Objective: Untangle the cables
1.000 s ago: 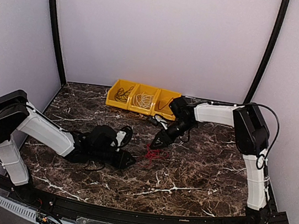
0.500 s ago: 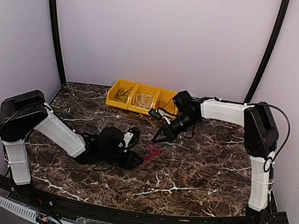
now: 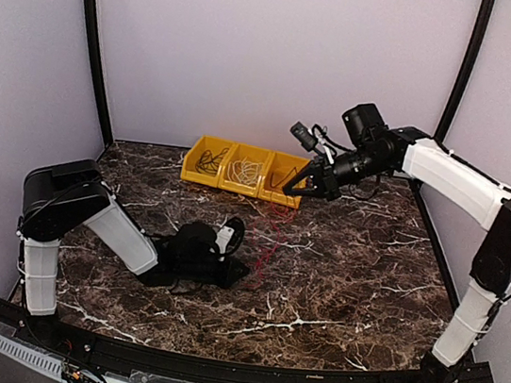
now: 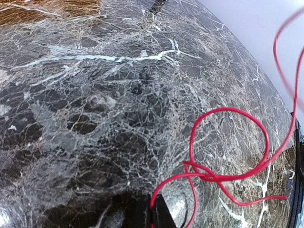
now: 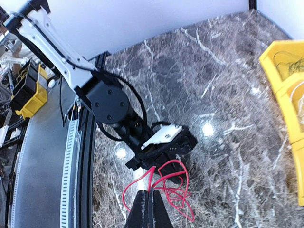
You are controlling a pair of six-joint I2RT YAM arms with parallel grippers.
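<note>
Dark brown marble desk (image 3: 348, 281), white veins, pale lilac walls (image 3: 274, 61) all round. Red cable (image 4: 209, 176) strung from left pincer (image 4: 153, 214), clamped on it low on desk, up to raised right pincer (image 5: 147, 209), also pinching it, near yellow bins (image 3: 237, 188).

Only the pinched-together tips of the left gripper (image 4: 154, 211) clear the bottom edge of its wrist view; the red cable (image 4: 228, 176) caught there runs off-frame to their right. The right gripper (image 5: 148, 197) is cropped likewise, yellow bins (image 5: 280, 83) cut off far right of its fingers. From above, the strand between both grippers is faint but traceable.
</note>
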